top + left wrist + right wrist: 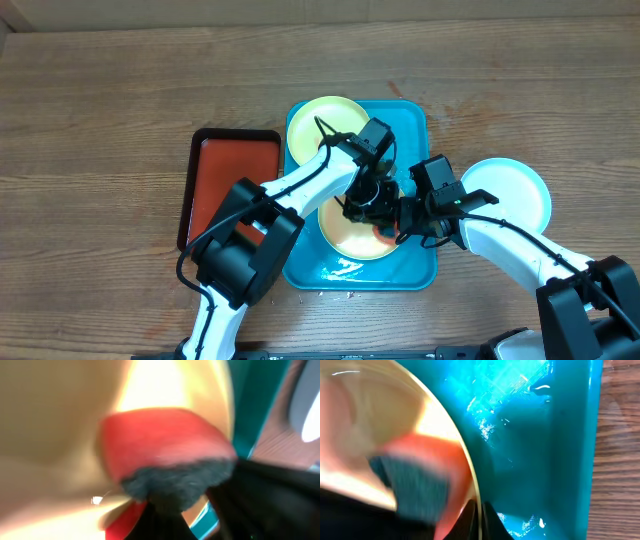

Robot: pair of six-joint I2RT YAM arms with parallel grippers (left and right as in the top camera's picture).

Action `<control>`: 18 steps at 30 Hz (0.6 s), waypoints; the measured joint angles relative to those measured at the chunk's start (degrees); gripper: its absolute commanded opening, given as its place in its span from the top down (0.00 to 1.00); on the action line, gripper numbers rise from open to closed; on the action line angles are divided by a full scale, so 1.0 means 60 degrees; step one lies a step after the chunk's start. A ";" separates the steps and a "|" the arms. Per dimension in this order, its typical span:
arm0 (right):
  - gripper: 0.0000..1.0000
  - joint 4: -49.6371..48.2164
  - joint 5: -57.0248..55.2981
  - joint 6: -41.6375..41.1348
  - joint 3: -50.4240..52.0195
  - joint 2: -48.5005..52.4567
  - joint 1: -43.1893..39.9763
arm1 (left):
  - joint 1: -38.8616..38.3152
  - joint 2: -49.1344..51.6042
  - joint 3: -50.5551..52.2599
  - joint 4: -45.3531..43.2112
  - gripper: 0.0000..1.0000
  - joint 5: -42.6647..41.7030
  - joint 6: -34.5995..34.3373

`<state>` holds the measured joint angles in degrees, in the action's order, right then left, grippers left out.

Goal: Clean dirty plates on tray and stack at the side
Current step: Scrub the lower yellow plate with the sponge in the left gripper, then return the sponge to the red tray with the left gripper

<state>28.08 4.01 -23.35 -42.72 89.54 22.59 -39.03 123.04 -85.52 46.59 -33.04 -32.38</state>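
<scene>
Tray: the turquoise tray [412,130] lay at the middle of the wood-grain surface [100,100], its floor wet and glinting in the right wrist view.
Far plate: a yellow-green far plate [322,122] rested in the tray's far left corner, overlapping the rim.
Near plate: a second yellow-green near plate [350,240] sat in the tray's near half, beneath both claws.
Pale plate: the blue-white pale plate [510,192] lay on the bare surface just right of the tray.
Left claw: the left claw [368,205] was pressed together on a red sponge [165,455], whose red soft side met the near plate.
Right claw: the right claw [402,228] was pressed together, seemingly pinching the near plate's right rim.
Red tray: the red tray [230,180] lay just left of the turquoise one.
</scene>
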 measured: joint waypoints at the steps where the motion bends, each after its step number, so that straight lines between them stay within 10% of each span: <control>1: 0.96 0.0000 0.0007 0.0000 0.0000 0.0000 0.0000 | 0.0011 0.0000 -0.0004 0.0295 0.96 -0.0007 -0.0004; 18: 0.96 -0.0004 0.0044 0.0000 0.0000 0.0000 0.0000 | 0.0659 -0.0860 -0.0015 0.3191 0.96 0.4557 -0.1013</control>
<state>28.05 4.27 -23.35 -42.72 89.54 22.59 -35.07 117.89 -85.60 65.73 -5.69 -38.46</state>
